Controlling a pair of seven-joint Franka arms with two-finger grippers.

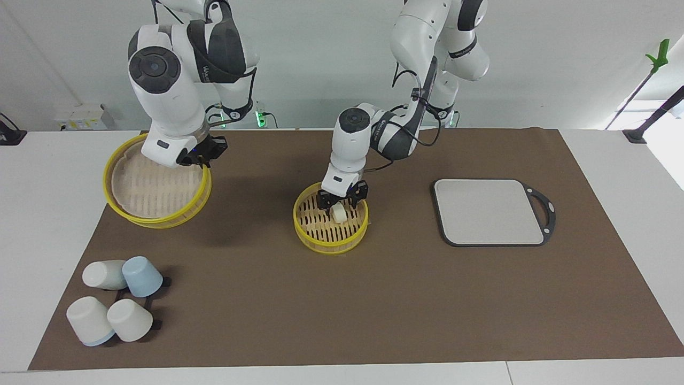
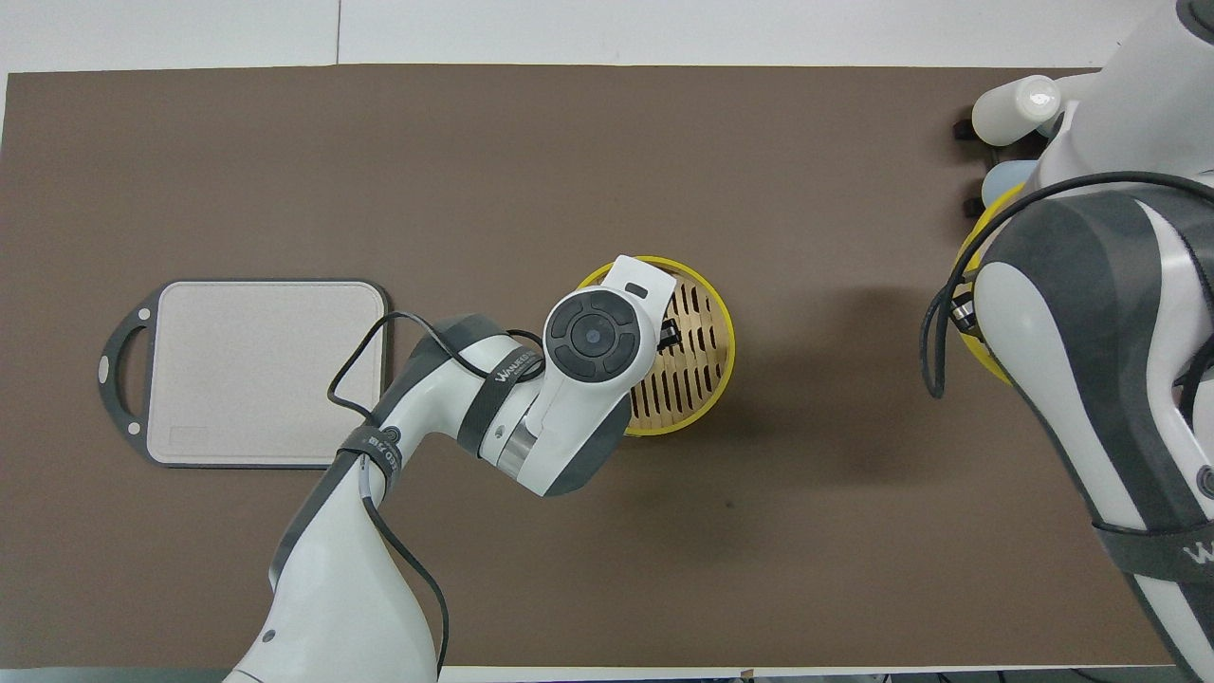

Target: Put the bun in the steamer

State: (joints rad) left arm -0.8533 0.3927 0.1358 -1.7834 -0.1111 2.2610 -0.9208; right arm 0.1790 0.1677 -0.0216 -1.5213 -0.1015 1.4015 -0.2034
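Observation:
The steamer (image 1: 326,235) is a yellow-rimmed basket with a slotted floor, in the middle of the brown mat; it also shows in the overhead view (image 2: 697,379). The bun (image 1: 338,213), a small cream-white lump, lies on the steamer's floor. My left gripper (image 1: 340,202) is down inside the steamer, open, with a finger on either side of the bun. In the overhead view the left wrist hides the bun. My right gripper (image 1: 200,156) is at the rim of the steamer's yellow-rimmed lid, held up in the air at the right arm's end.
A grey board (image 1: 489,212) with a dark handle lies toward the left arm's end of the table, also in the overhead view (image 2: 270,370). Several upturned white and blue cups (image 1: 115,302) stand on a rack farther from the robots than the steamer's lid.

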